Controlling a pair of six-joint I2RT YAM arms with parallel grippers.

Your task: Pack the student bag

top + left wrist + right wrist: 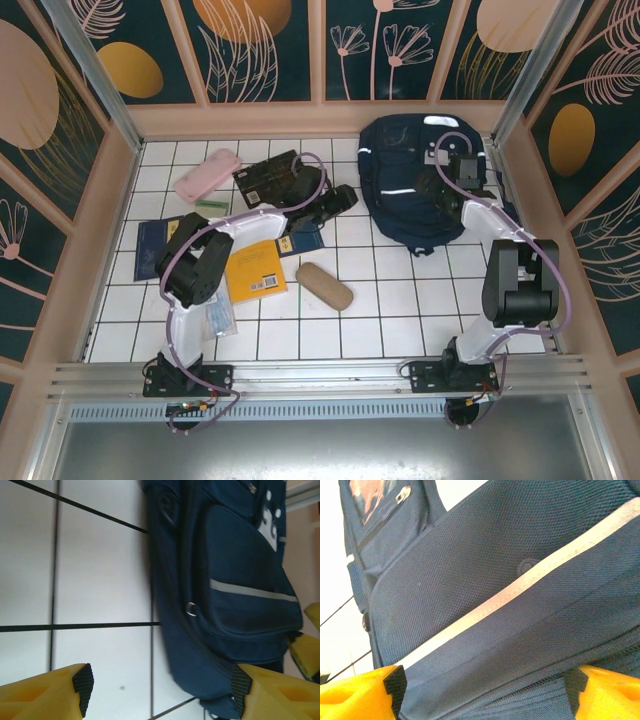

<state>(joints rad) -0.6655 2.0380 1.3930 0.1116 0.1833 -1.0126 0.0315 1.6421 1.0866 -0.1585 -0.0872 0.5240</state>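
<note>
We see the student bag lying far right on the table, our left jaws wide over white tile beside its edge, our right jaws wide, close above its striped front

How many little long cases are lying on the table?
2. A pink case lies at the back left; a tan case lies near the middle, right of the yellow book. The left arm may hide more.
</note>
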